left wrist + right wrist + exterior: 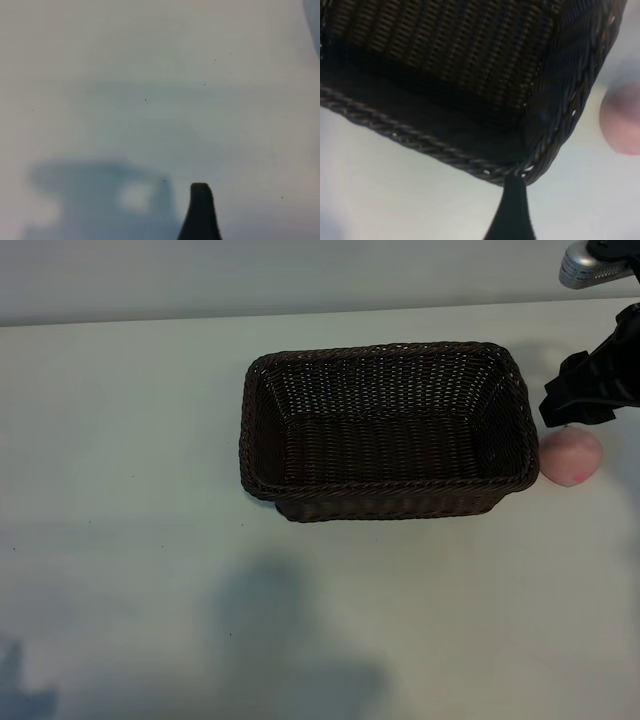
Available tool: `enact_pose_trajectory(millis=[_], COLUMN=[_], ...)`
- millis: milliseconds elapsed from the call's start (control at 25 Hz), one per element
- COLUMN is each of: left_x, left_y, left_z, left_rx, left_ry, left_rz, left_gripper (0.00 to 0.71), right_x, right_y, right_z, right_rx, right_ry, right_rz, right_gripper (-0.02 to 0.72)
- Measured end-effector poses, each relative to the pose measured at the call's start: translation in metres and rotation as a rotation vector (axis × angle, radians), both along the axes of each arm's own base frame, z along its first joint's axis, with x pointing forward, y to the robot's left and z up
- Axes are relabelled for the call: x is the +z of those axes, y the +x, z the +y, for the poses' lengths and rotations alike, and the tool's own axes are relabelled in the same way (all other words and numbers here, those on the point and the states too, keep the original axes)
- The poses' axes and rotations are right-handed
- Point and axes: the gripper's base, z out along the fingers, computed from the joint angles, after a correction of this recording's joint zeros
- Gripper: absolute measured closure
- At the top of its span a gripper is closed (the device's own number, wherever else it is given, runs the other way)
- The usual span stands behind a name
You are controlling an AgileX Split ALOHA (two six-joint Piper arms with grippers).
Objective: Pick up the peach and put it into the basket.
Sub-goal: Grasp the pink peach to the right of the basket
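Note:
The peach (pixel 571 457) is a small pale-pink fruit lying on the white table, touching the right end of the basket (pixel 385 488). The basket is a dark-brown woven rectangle in the middle of the table, with nothing in it. My right gripper (pixel 577 398) hovers just behind and above the peach, open and holding nothing. In the right wrist view, one dark fingertip (pixel 514 205) points at the basket's corner (pixel 530 167), and the peach (pixel 622 120) lies off to the side. Of the left gripper, one dark fingertip (pixel 200 202) shows over bare table. It is open with nothing in it.
The white tabletop (pixel 130 440) stretches wide to the left of the basket and in front of it. Soft arm shadows (pixel 270 610) fall on the near part. A metal part (pixel 590 262) of the rig sits at the upper right corner.

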Motion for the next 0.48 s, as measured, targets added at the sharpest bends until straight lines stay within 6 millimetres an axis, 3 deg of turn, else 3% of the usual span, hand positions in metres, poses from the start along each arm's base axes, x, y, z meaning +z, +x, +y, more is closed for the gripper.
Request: enact_pose_trajectory(millis=[200, 480], left_x=[0.001, 0.001], left_y=[0.000, 0.000], left_z=[0.000, 0.000], left_rx=[-0.002, -0.004], left_ry=[-0.001, -0.002], left_rz=[-0.008, -0.008], left_gripper=[0.187, 0.237], right_x=[-0.015, -0.065], right_y=[0.010, 0.036], right_z=[-0.008, -0.020], right_rx=[-0.027, -0.295], right_ry=[-0.095, -0.171], right_rz=[0.016, 0.141], right_gripper=[0.109, 0.109])
